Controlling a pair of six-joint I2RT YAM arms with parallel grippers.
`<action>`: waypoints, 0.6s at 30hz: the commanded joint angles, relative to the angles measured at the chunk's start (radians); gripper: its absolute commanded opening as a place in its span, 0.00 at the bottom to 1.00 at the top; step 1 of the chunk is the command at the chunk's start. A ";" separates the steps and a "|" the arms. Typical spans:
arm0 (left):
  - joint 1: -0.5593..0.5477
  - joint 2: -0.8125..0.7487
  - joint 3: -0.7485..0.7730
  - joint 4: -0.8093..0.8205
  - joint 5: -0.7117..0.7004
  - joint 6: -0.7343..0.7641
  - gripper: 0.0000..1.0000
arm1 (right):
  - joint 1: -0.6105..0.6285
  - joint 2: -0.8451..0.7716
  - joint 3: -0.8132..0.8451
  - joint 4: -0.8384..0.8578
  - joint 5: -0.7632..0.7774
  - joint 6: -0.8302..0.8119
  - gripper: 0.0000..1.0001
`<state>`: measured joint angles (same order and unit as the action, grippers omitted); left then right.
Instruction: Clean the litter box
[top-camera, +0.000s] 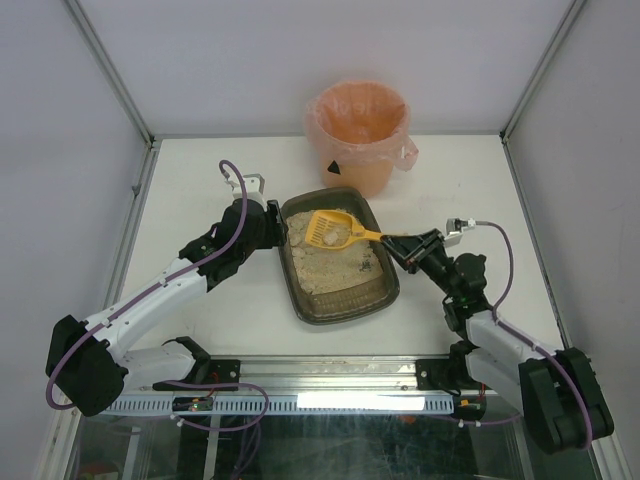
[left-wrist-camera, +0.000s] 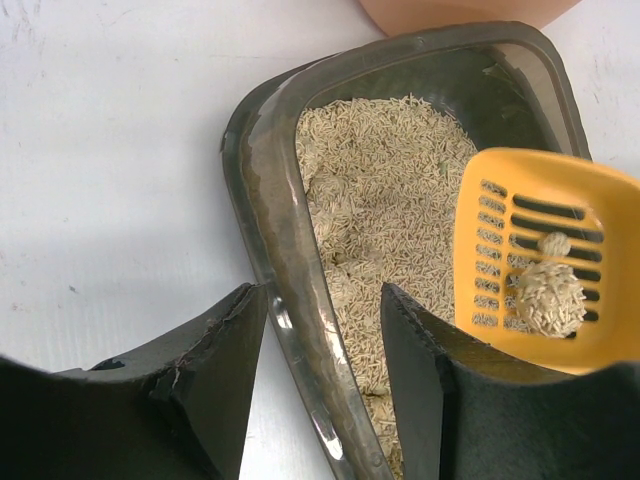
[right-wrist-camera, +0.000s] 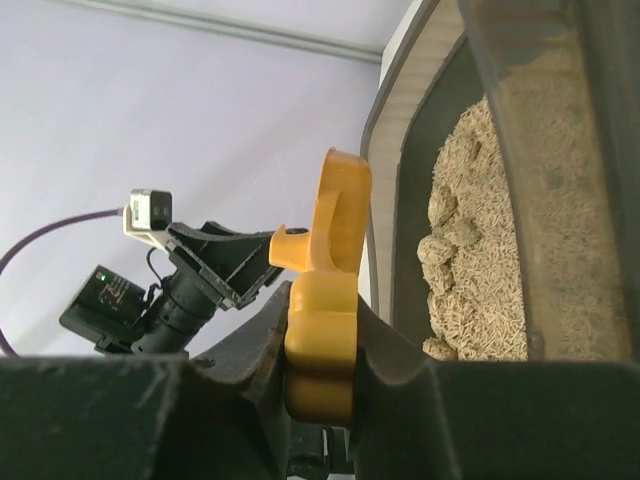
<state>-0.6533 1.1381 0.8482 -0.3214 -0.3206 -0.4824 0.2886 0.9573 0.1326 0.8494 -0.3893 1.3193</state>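
Mid-table, with table (top-camera: 200, 180) showing along both long edges, the litter box (top-camera: 292, 272) is straddled at its left rim by the left gripper (left-wrist-camera: 320, 300), whether clamped cannot be told, while the scoop (top-camera: 330, 228) is held pinched by its handle in the right gripper (right-wrist-camera: 320, 340).

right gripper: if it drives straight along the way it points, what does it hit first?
The right gripper is shut on the scoop, which leads over the litter box. Straight on, the scoop head would likely meet the left gripper straddling the opposite rim first; their relative height is unclear.
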 joint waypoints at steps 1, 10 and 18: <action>0.002 -0.013 0.022 0.040 0.009 0.004 0.51 | -0.005 -0.028 0.018 0.008 0.030 -0.009 0.00; 0.001 -0.028 0.004 0.040 -0.010 0.000 0.51 | 0.039 0.075 0.088 0.088 -0.087 -0.035 0.00; 0.003 -0.035 -0.002 0.042 -0.021 -0.001 0.52 | 0.008 0.091 0.071 0.125 -0.084 -0.005 0.00</action>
<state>-0.6533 1.1381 0.8482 -0.3222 -0.3210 -0.4820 0.2634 1.0286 0.1417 0.8631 -0.4065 1.3323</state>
